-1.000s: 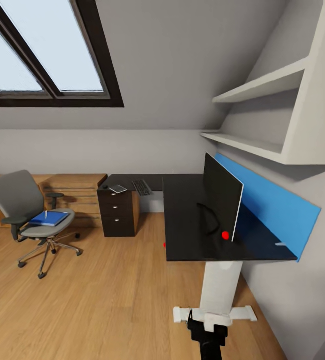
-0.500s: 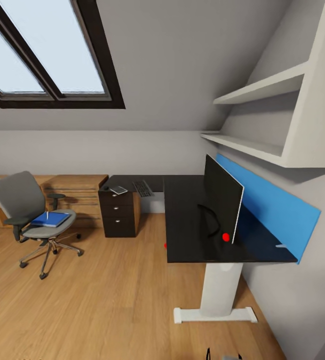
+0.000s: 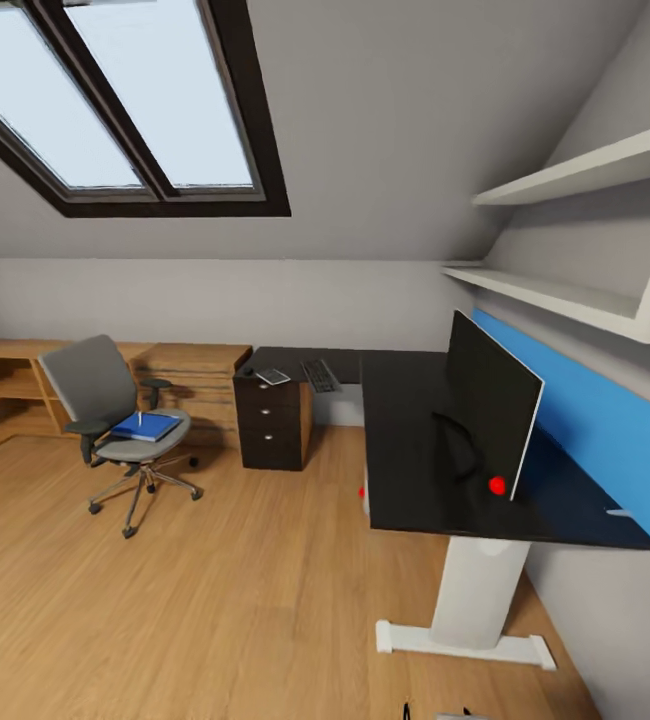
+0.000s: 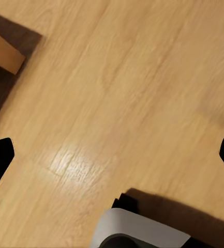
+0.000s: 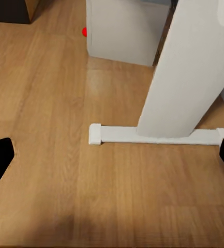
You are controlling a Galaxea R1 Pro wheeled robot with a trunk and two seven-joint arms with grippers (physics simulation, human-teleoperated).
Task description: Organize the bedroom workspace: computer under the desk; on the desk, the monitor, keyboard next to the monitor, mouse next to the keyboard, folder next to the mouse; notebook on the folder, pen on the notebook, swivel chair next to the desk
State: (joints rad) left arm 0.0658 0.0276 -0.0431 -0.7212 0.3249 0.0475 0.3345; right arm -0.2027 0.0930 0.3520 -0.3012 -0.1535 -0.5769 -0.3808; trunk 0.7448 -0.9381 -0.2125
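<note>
One desk (image 3: 405, 440), one monitor (image 3: 490, 405), one swivel chair (image 3: 105, 400), one folder (image 3: 145, 427), three drawers (image 3: 270, 425).

I see a dark-framed slanted skylight (image 3: 125, 110) above the light wooden plank floor (image 3: 185, 600); white wall shelves (image 3: 575, 240) hang right of it.

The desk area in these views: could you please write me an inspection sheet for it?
Surface: desk, black top, mostly bare.
Job's things: monitor upright on the desk by the wall; keyboard, notebook and mouse at the far drawer end; folder with pen on the swivel chair, which stands apart from the desk.
Clutter: nothing seen.
End effectors: left end effector and right end effector open, empty, over the floor.
Cables: nothing seen.
Surroundings: skylight, wall shelves, low wood cabinet.
</note>
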